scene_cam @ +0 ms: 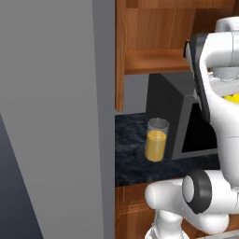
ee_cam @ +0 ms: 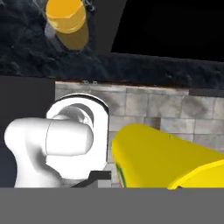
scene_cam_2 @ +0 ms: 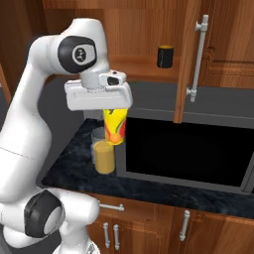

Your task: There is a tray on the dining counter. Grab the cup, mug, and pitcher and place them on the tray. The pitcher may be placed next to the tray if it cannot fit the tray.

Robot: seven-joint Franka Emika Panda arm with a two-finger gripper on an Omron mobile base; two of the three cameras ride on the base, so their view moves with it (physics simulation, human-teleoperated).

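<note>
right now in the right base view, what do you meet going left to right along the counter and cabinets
tall clear glass pitcher of orange liquid → bright yellow tapered cup with red-orange mark, hanging under the white hand → small squat black mug on the shelf → long silver cabinet door handle

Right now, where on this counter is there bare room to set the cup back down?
Bare black counter runs along the front edge below the microwave. The left corner by the pitcher is crowded.

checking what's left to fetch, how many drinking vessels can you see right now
3. The cup hangs in the gripper above the floor in front of the counter. The pitcher stands on the counter beside the microwave. The mug sits on the cabinet shelf above. Others may be hidden.
</note>
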